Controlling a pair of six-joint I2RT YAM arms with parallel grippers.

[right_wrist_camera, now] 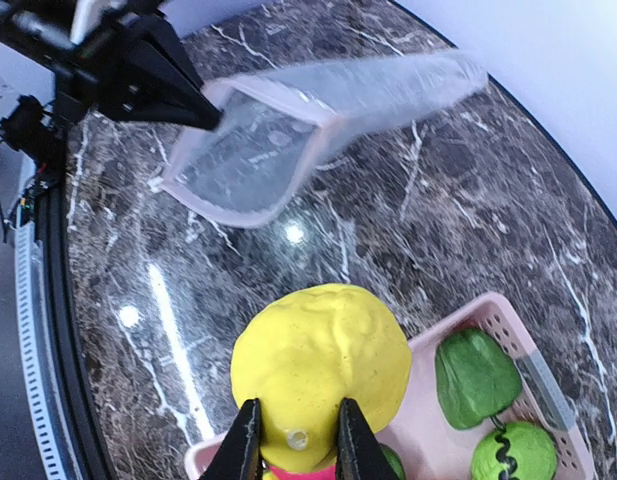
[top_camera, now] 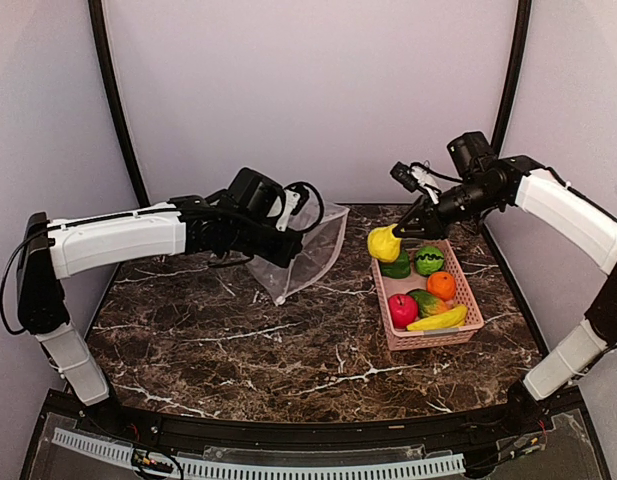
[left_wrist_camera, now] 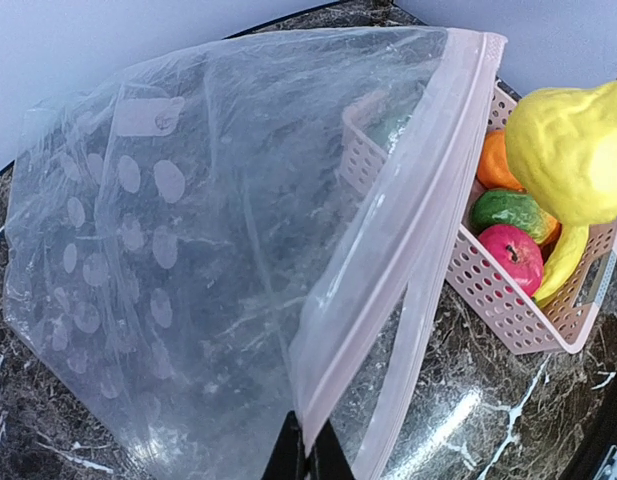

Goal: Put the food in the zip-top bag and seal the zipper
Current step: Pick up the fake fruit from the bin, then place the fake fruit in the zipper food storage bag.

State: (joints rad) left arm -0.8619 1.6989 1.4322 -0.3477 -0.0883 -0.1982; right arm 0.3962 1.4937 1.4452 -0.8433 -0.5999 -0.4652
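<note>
The right gripper (right_wrist_camera: 298,420) is part closed, its two fingers pinching the yellow pepper (right_wrist_camera: 323,360) near the stalk end. The pepper hangs clear of the table (top_camera: 238,340), over the upper-left corner of the pink basket (top_camera: 428,338), just right of centre in the top view.

The left gripper (left_wrist_camera: 306,455) is pressed tight on the rim of the zip-top bag (top_camera: 306,250), approx. centre of the top view. It holds that edge up so the mouth gapes toward the basket. The zipper (left_wrist_camera: 393,250) runs diagonally along that mouth, not sealed.

Step in hand, I'd say: get the pepper across & into the bag. To do it well:
- The mouth looks wide open from the right wrist view, so line the pepper up w/ the gap between upper & lower lip before pushing in.
- Go in well past the zipper strip, then let go. A drop at the lip will prob. roll back out.
- The bag is floppy & pinched at one spot only, so a bump on the rim could fold it shut. Approach slow, no dragging on the plastic.
- Left arm should hold steady meanwhile.

The red apple (top_camera: 402,310), orange (top_camera: 441,285), banana (top_camera: 438,320) & green pieces (top_camera: 429,259) sit in the basket, so plenty left to do.
</note>
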